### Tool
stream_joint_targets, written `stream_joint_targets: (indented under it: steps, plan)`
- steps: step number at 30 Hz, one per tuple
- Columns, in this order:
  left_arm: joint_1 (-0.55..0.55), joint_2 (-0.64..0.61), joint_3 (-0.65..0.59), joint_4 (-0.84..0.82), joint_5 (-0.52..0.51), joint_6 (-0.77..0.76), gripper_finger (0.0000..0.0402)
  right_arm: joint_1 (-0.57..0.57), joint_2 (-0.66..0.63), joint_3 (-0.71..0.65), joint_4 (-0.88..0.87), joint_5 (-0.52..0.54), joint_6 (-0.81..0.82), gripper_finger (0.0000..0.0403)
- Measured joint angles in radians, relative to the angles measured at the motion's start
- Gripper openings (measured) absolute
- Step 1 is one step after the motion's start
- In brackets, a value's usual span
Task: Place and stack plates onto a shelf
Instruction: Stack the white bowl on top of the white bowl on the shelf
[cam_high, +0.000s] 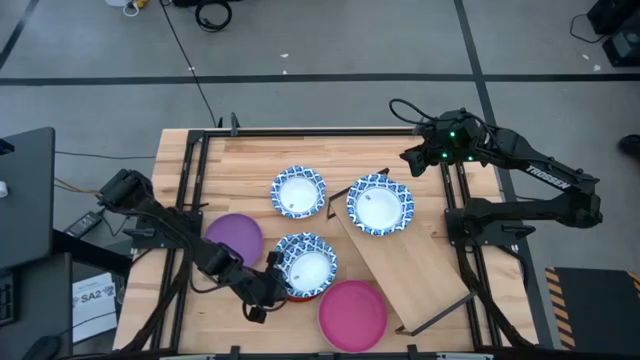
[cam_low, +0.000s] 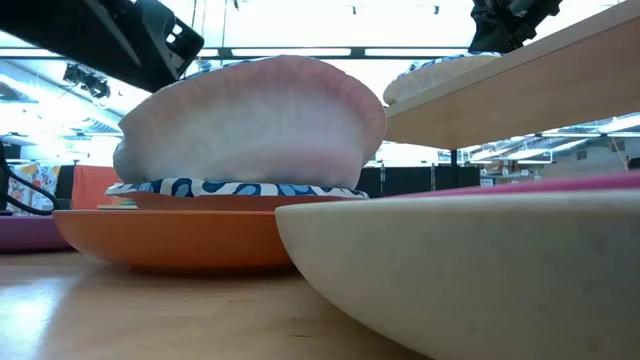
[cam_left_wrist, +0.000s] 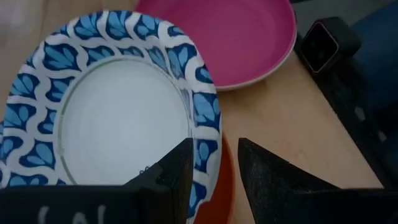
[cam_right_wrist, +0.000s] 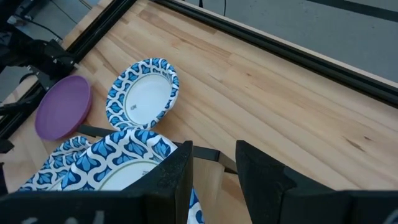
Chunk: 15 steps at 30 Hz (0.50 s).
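Plank-striped tabletop under grey floor; a black frame runs round its edge.

Nearest the front edge lies the pink plate, clear of both arms. Just behind it, the left gripper sits at the rim of a blue-and-white plate that rests on the orange-red plate. Its fingers stand slightly parted, one on each side of the patterned rim; whether they actually pinch it cannot be told. The purple plate lies just beside that arm.

Further back, a second patterned plate lies alone on the table. The shelf runs diagonally, one patterned plate on its far end. The right gripper hovers beyond that end, fingers parted, empty.

Risks, as judged:
- A thin rim hold may slip, or drag the orange-red plate along.
- A lift toward the shelf could clip the board's edge.
- Both arms converging on the shelf could collide.
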<state>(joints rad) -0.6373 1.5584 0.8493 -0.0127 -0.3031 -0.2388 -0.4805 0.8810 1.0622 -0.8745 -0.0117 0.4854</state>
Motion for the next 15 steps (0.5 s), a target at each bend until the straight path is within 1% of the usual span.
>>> stream_joint_targets:
  steps: [8,15]
  plan:
    - [0.001,0.041,0.0,0.0,-0.004,-0.064,0.0132,0.0,0.0,0.0,0.0,0.0,-0.001,0.0128]
    - [0.006,0.06,0.0,-0.005,-0.011,-0.069,0.0132,0.0,0.0,0.0,0.0,0.0,-0.014,0.0128]
